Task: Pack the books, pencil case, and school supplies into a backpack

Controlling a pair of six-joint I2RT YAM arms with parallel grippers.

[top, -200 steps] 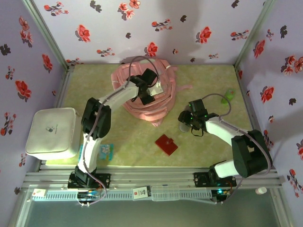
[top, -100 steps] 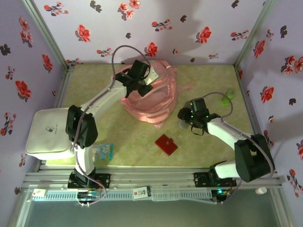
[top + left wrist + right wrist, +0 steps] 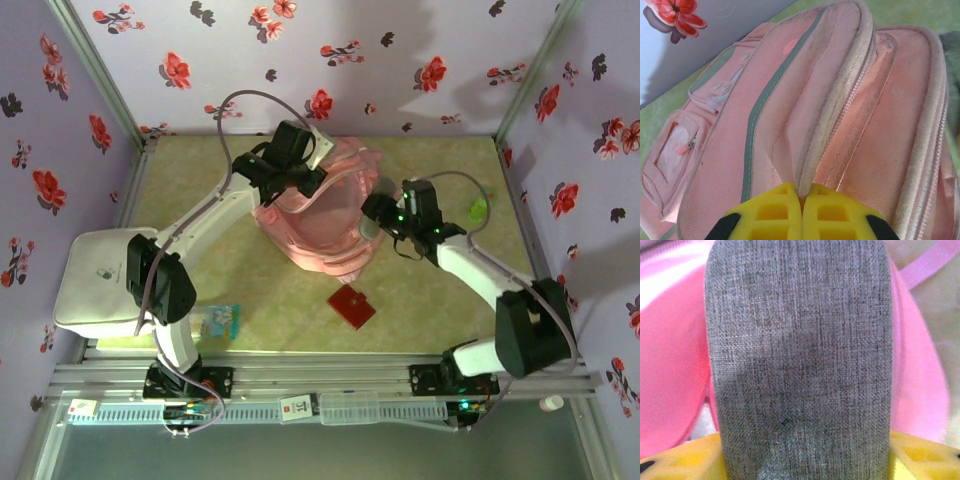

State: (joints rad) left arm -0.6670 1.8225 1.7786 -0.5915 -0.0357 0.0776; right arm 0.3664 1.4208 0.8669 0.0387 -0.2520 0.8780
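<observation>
Presenting the pouch (image 3: 800, 355) to the backpack (image 3: 320, 225).
The left gripper (image 3: 802, 202) is clenched on the limp zip rim (image 3: 832, 115), likely to sag unless kept taut; the right gripper (image 3: 383, 215) grasps the pouch, seemingly light and squashy, across its width, beside the backpack's mouth.

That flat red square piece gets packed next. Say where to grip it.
Probably from straight above, pinching the flat red square piece across two opposite edges: it lies flat on the green table, turned diamond-wise, so turn the pinch to match.
</observation>
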